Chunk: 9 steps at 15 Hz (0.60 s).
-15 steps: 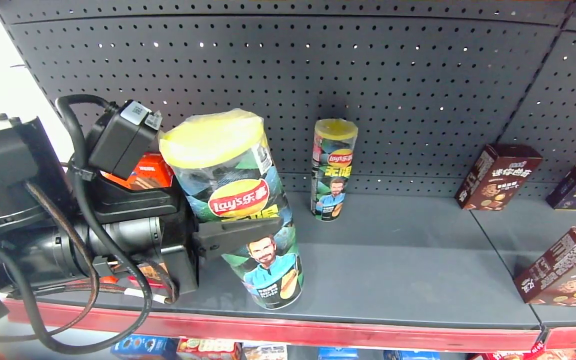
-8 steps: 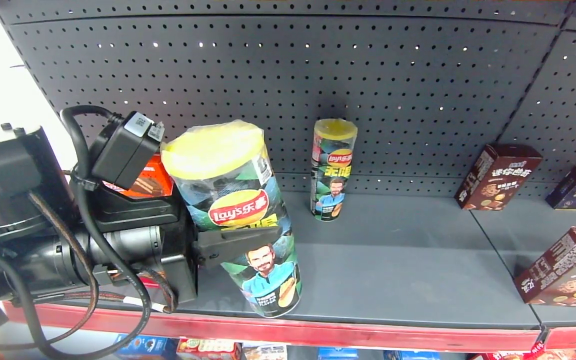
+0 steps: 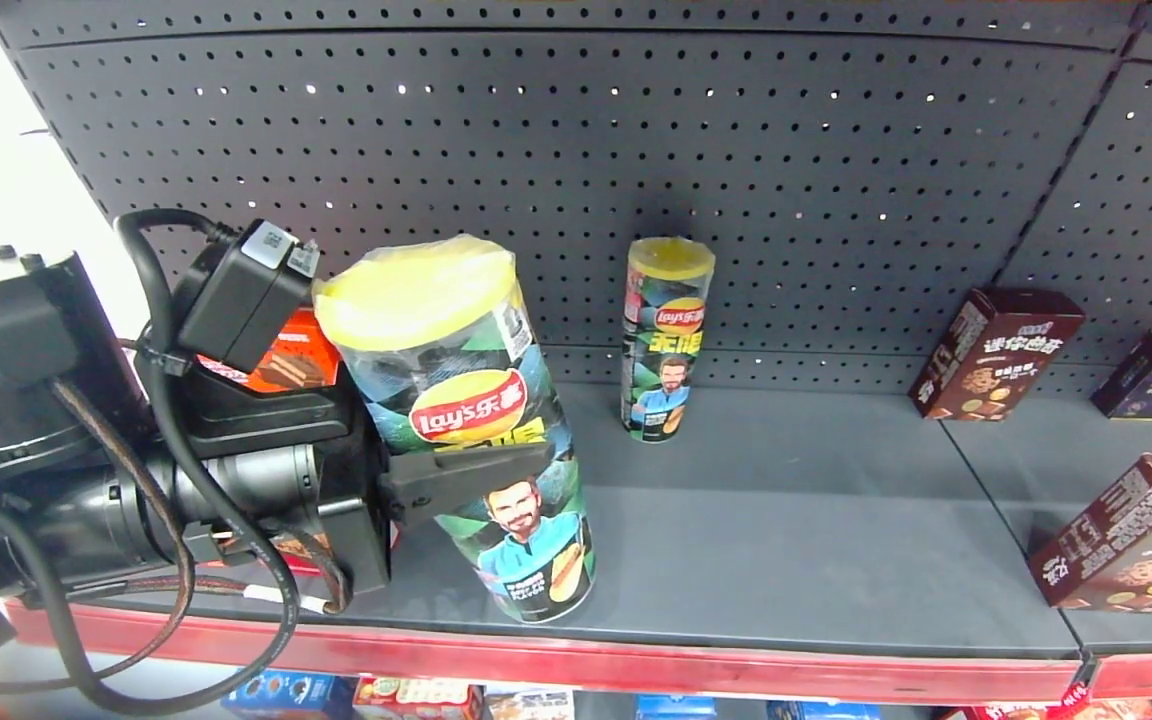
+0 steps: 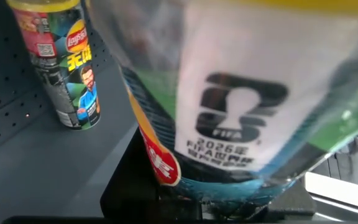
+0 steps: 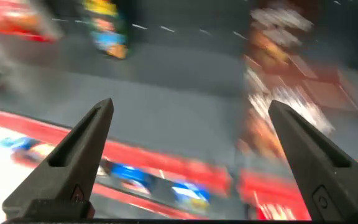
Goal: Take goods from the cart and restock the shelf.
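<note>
Left hand [image 3: 476,470] is clenched on a big chip can [image 3: 456,420] about mid-height. One dark finger [image 3: 466,475] crosses the front of the label; the other finger is hidden behind the can. The can has a yellow lid under clear wrap and tilts, with its top leaning to the robot's left. Its base is low at the front of the grey shelf [image 3: 786,520], just behind the red strip [image 3: 636,665]; can't tell if it touches. In the left wrist view the can [image 4: 241,93] is cut off at the edges.

A second can [image 3: 666,340] stands upright at the back by the pegboard [image 3: 636,150], well apart from the held one. An orange box [image 3: 281,360] is mostly hidden behind the left arm. Brown boxes [image 3: 996,352] sit to the right, one [image 3: 1126,535] cut off by the frame. Packs [image 3: 416,695] below the shelf are barely visible.

Right hand [image 5: 197,162] is released, fingers wide, nothing between them. Everything past it is a blur: grey shelf and a red edge.
</note>
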Available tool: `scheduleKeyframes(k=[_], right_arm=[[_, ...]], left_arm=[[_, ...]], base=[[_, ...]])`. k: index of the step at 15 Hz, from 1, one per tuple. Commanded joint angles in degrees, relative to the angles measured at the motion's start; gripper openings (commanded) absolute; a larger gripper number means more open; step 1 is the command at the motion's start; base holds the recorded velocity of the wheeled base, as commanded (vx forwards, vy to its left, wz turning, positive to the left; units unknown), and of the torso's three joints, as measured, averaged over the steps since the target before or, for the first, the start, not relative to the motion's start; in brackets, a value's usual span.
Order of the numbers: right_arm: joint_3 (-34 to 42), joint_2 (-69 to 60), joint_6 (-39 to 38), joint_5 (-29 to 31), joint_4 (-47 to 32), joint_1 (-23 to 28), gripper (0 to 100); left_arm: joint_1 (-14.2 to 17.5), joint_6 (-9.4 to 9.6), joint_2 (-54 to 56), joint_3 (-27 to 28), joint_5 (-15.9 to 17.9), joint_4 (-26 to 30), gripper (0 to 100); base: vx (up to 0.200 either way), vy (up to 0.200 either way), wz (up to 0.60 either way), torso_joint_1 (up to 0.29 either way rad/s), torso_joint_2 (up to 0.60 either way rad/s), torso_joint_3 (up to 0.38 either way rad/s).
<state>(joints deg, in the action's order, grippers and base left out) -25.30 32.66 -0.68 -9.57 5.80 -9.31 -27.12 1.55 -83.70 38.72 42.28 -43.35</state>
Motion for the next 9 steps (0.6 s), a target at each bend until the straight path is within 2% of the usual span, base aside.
scheduleKeyframes(k=[1,2,3,4,9], right_arm=[[-7.31,18.85,1.47,-1.33,4.57,-7.30,100],[-9.68,22.98,2.79,1.92,4.92,-7.74,100],[-9.68,22.98,2.79,1.92,4.92,-7.74,100],[-14.08,31.15,2.97,2.89,7.91,-8.00,100],[-17.07,46.79,3.23,-0.27,21.71,-9.41,100]], left_arm=[[0.23,-0.05,0.12,-0.57,0.00,0.02,0],[0.67,0.03,0.12,-1.28,0.00,-0.07,0],[0.67,0.03,0.12,-1.28,0.00,-0.07,0],[0.93,0.03,0.29,-2.33,0.09,-0.07,0],[1.90,-0.05,0.38,-2.33,-0.09,0.02,0]], base=[[0.000,0.000,0.00,0.000,0.00,0.000],[0.000,0.000,0.00,0.000,0.00,0.000],[0.000,0.000,0.00,0.000,0.00,0.000],[0.000,0.000,0.00,0.000,0.00,0.000],[0.000,0.000,0.00,0.000,0.00,0.000]])
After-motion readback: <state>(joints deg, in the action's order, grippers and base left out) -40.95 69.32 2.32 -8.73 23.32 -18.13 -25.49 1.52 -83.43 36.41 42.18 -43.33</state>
